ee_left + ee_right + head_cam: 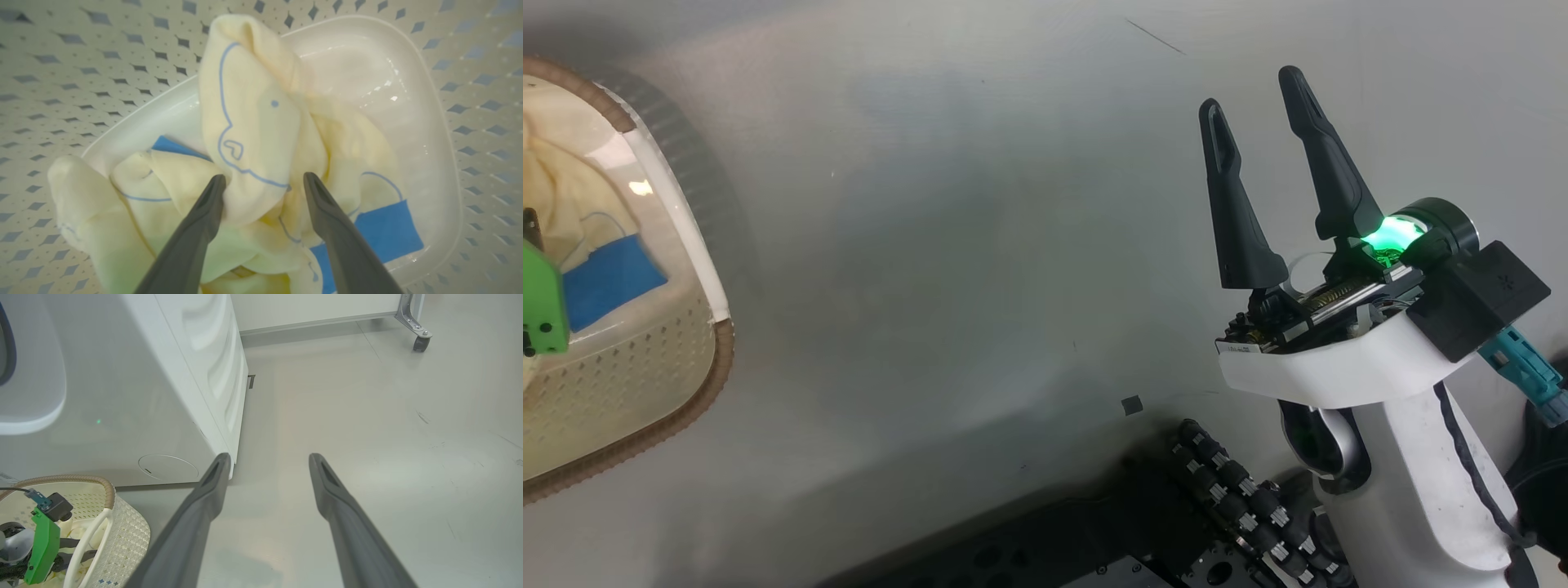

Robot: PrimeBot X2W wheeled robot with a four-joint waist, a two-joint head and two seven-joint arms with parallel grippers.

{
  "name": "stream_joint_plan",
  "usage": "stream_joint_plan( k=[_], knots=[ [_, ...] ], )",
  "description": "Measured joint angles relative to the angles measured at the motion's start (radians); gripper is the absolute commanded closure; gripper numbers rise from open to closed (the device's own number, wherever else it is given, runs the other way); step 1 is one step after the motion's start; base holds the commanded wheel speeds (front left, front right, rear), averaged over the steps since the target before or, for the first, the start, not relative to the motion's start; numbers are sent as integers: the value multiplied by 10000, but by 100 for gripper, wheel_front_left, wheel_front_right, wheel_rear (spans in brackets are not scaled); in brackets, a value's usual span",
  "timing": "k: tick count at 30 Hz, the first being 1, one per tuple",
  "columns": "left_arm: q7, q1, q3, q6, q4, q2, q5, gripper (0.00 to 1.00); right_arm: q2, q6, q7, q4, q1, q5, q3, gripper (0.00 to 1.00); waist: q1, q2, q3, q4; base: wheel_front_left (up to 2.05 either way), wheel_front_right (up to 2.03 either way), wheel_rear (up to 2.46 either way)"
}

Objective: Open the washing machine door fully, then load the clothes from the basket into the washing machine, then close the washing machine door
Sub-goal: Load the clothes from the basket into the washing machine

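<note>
In the left wrist view my left gripper (263, 179) is down inside the basket (61, 81), open, its two fingertips either side of a raised fold of the cream clothes (253, 122) with blue line drawings and blue patches. The head view has the basket (698, 245) at the far left with the clothes (572, 196) in it. My right gripper (1252, 91) hangs open and empty over the floor, well right of the basket. The right wrist view has that gripper (269, 457) pointing at bare floor beside the white washing machine (135, 388). A dark arc at that view's left edge looks like the washing machine door (7, 347); how it stands is unclear.
The basket (122, 522) stands on the grey floor just in front of the machine, with my left wrist's green part (41, 547) in it. A wheeled metal leg (421, 341) stands far back right. Open floor (388, 437) lies right of the machine. My dark base (1135, 531) is below.
</note>
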Motion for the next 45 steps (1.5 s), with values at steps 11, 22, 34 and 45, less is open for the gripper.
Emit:
stream_joint_plan(
  k=[11, 22, 34, 45],
  knots=[
    [-265, -225, 88, 4, 575, -67, -59, 47, 2, -40, 0, 69, -14, 4, 15, 0, -1, 0, 175, -51, 0, 0, 0],
    [-1204, -252, 63, 121, 871, -171, -58, 100, 2, -86, 0, 174, -123, 4, -13, 0, -1, 0, 182, 31, 0, 0, 0],
    [-3356, -34, 311, 337, 936, -874, -249, 100, 2, -84, 0, 502, -240, -232, -529, 0, -1, 0, -459, 398, 0, 0, 0],
    [-4824, 699, 466, 541, 815, -1549, -523, 100, 0, -73, 0, 865, -194, -821, -1058, 0, -2, 0, -1525, 962, 0, 0, 0]
  ],
)
